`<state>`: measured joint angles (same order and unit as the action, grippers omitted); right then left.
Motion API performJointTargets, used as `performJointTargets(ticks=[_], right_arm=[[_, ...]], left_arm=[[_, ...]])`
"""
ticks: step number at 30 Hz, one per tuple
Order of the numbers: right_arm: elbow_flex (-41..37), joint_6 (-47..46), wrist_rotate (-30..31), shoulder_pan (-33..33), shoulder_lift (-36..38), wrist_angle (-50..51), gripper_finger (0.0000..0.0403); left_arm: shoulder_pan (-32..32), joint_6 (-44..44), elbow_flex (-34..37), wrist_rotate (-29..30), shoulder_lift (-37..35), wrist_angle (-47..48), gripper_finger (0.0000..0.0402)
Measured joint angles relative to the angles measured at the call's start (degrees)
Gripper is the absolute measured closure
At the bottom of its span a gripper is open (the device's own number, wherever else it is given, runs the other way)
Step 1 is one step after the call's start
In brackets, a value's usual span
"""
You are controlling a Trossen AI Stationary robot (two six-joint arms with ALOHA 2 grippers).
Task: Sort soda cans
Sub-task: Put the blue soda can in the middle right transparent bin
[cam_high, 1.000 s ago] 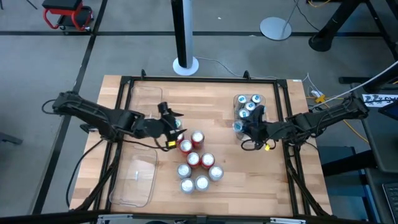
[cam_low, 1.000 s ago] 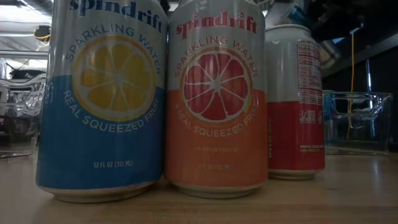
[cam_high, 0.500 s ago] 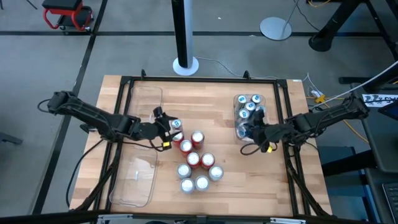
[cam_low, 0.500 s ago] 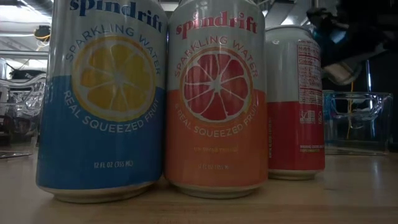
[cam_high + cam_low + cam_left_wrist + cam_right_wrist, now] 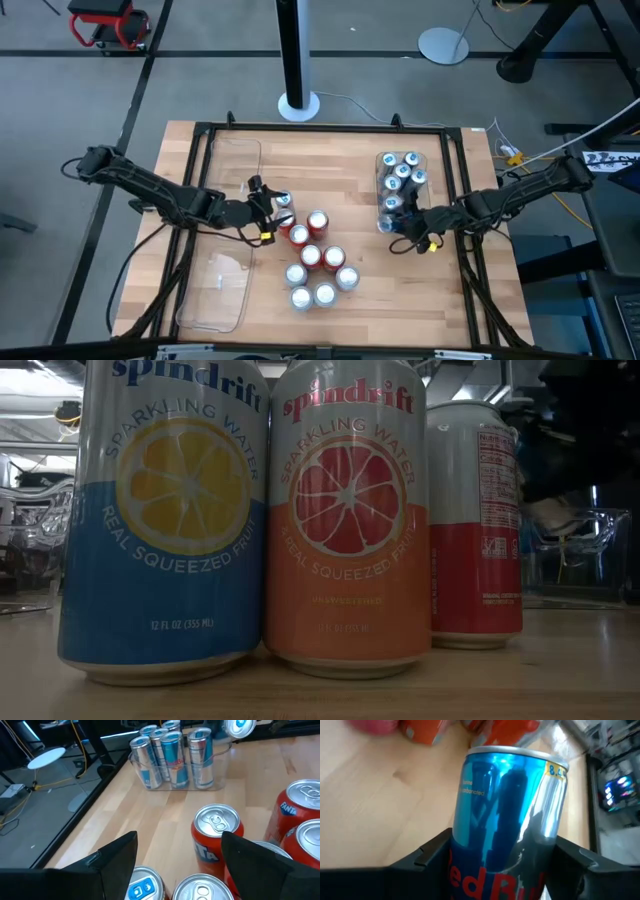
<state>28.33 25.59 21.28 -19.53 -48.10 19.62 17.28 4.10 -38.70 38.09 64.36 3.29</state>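
Several soda cans point(image 5: 315, 258) stand in a cluster mid-table; the low view shows a blue one point(image 5: 165, 520), an orange one point(image 5: 345, 520) and a red one point(image 5: 476, 525). Several slim blue-and-silver cans point(image 5: 170, 757) stand in a clear tray point(image 5: 381, 190) at the right. My left gripper point(image 5: 268, 210) hangs open at the cluster's left end, its fingers point(image 5: 117, 857) on either side above a blue-tabbed can point(image 5: 144, 887) and a silver-topped one point(image 5: 202, 890). My right gripper point(image 5: 405, 222) is shut on a slim blue can point(image 5: 510, 805) at the tray's near end. My right gripper pinches the blue can's body point(image 5: 470, 845) between its two fingers point(image 5: 427, 857), one on each side. The fingers come slanting down from the table's right. The can is lifted and tilted, its silver top point(image 5: 240, 726) pointing away from the gripper.
Two more clear trays lie along the left side, one far point(image 5: 235, 160) and one near point(image 5: 215, 290). A black frame point(image 5: 320, 128) runs round the table. Bare wood lies between the cluster and the right tray.
My left gripper has sunk onto the cluster's left end and stayed open. My right gripper has come down with the blue can and drifted a little toward the table's near edge, to the near end of the right tray.
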Motion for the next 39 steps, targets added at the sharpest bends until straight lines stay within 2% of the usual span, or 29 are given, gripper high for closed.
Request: performJointTargets(ticks=[10,21,39], right_arm=[[-6.71,0.49,0.64,0.15,-0.15,-15.4,0.0161],[-10.26,1.43,1.26,0.09,-1.51,-25.61,0.016],[-10.42,1.46,3.65,0.5,-14.69,-43.75,0.016]], left_arm=[[-0.01,0.0,0.0,0.0,0.0,-0.13,0.0124],[-0.07,-0.02,0.0,0.02,0.0,-0.29,0.0124],[-0.13,-1.23,0.0,0.02,0.0,-1.23,0.0124]])
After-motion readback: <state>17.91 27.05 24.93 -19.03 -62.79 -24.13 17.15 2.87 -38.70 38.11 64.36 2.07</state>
